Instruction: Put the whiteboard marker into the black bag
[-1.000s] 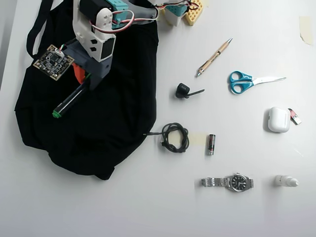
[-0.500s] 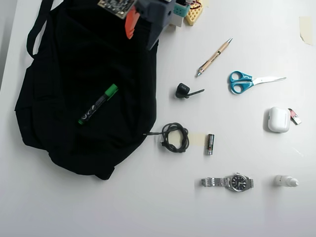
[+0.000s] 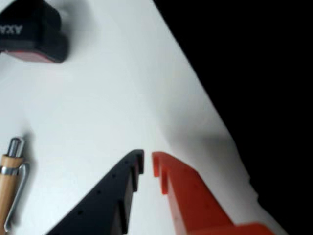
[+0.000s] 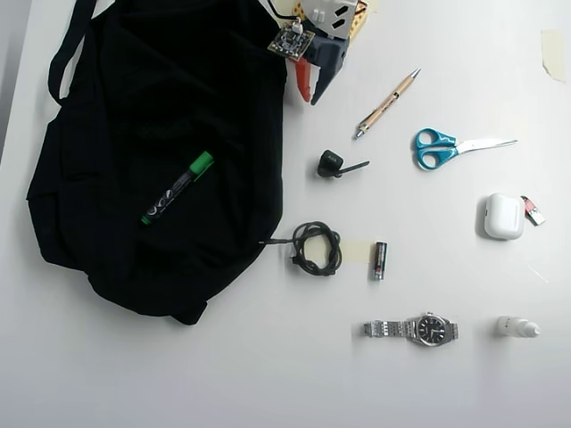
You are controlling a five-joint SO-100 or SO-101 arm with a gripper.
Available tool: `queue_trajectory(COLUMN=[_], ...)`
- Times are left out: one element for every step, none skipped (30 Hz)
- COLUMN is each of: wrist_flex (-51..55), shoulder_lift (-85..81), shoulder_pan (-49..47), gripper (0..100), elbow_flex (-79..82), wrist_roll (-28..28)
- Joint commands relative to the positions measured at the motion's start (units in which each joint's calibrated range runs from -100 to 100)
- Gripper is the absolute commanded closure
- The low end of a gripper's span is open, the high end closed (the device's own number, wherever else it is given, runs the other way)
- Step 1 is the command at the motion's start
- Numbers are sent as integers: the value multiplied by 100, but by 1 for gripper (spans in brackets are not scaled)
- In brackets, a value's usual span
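The whiteboard marker (image 4: 177,188), black with a green cap, lies slanted on the black fabric of the black bag (image 4: 125,107), which fills the left of the overhead view. The marker is out of the wrist view. My gripper (image 4: 309,100) is at the top, just off the bag's right edge and far from the marker. In the wrist view the gripper (image 3: 148,164) has a black finger and an orange finger almost touching, with nothing between them, above the white table. The bag (image 3: 254,73) is the dark area on the right there.
A tan-and-silver pen (image 4: 386,103) (image 3: 10,186) lies beside the gripper. A small black clip-like object (image 4: 332,164) (image 3: 34,34) is near it. Blue scissors (image 4: 442,148), a coiled cable (image 4: 314,247), a battery (image 4: 379,259), a watch (image 4: 419,329) and a white earbud case (image 4: 503,216) lie on the table.
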Motion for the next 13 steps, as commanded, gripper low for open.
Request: queue_trajectory(wrist_flex=[83, 83, 83, 83, 83, 83, 83, 83, 83, 83, 83, 83, 83], shoulder_lift=[-59, -59, -59, -59, -59, -59, -59, -59, -59, -59, -59, -59, -59], shoulder_pan=[8, 8, 0, 0, 0, 0, 0, -7, -7, -7, -7, 0, -7], gripper=[98, 98, 98, 98, 98, 98, 98, 98, 98, 98, 98, 98, 98], elbow_flex=[20, 20, 20, 20, 20, 20, 20, 20, 20, 20, 20, 20, 20], wrist_roll=[-1, 4, 10, 10, 10, 10, 10, 20, 20, 20, 10, 15, 25])
